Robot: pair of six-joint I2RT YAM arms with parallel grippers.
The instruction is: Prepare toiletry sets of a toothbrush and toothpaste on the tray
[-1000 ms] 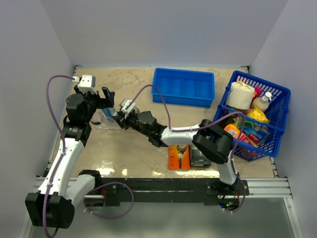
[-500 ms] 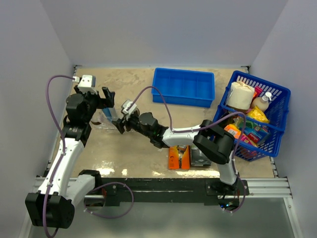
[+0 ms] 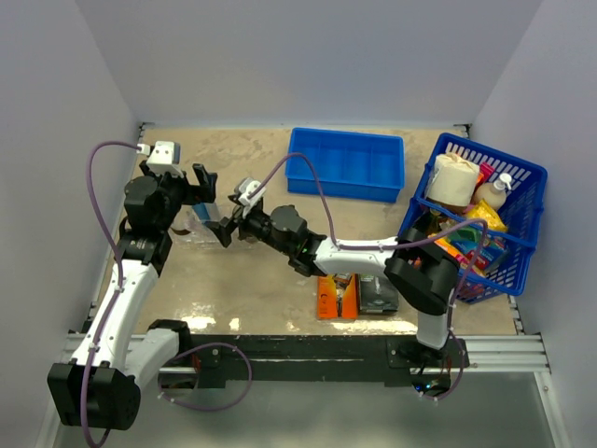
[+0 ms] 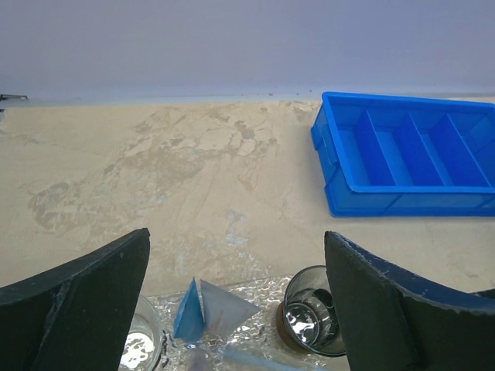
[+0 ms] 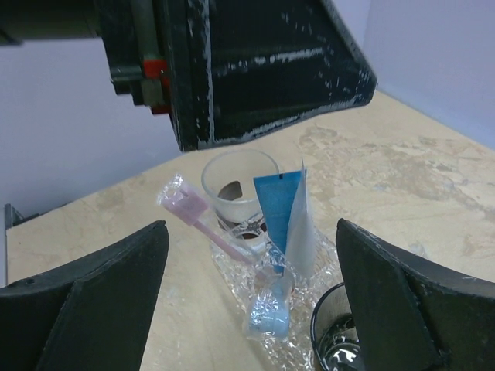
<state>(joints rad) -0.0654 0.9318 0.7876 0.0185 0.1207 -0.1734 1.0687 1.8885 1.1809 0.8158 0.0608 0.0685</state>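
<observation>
The clear tray (image 5: 309, 349) (image 4: 259, 305) lies at the table's left (image 3: 187, 233). On it a blue-and-white toothpaste (image 5: 283, 220) (image 4: 203, 309) stands tilted. Beside it lies a wrapped toothbrush (image 5: 203, 224) with a pink head. A clear cup (image 5: 236, 184) (image 4: 143, 348) and a dark-tinted cup (image 5: 334, 344) (image 4: 311, 321) also stand there. My right gripper (image 5: 251, 232) (image 3: 227, 226) is open above the tray, holding nothing. My left gripper (image 4: 236, 247) (image 3: 201, 189) hangs open above the tray's far side, empty.
A blue divided bin (image 3: 347, 163) (image 4: 410, 158) sits at the back. The blue lattice basket (image 3: 522, 233) at the right holds several packs and bottles. An orange razor pack (image 3: 336, 295) and a dark one (image 3: 378, 297) lie near the front edge.
My right gripper has opened wide and drawn up a little from the tray. The left arm has stayed put.
</observation>
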